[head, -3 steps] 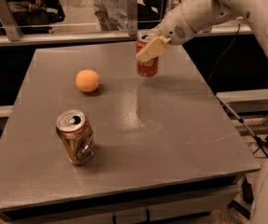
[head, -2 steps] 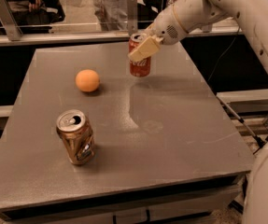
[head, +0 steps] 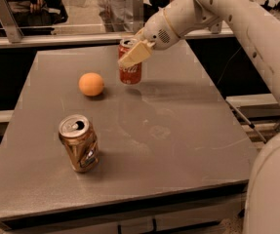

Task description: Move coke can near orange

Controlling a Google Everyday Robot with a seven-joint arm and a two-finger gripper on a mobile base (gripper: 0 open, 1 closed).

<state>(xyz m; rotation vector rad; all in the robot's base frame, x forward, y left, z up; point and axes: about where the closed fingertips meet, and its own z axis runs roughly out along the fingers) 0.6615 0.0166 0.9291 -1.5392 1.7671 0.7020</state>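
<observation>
The coke can (head: pixel 130 71), red with white script and a silver top, is upright at the back middle of the grey table (head: pixel 178 145). My gripper (head: pixel 132 55) is shut on its upper part, reaching in from the right. The can's base is at or just above the table top. The orange (head: pixel 91 84) lies on the table a short way to the left of the can, with a small gap between them.
A dented brownish-gold can (head: pixel 79 143) stands upright at the front left. A rail and glass panel (head: pixel 56 30) run behind the table, with people beyond it. My white arm (head: pixel 256 38) spans the right side.
My gripper has carried the coke can leftward, from the back right of the table toward the orange. The orange and the dented can have not moved.
</observation>
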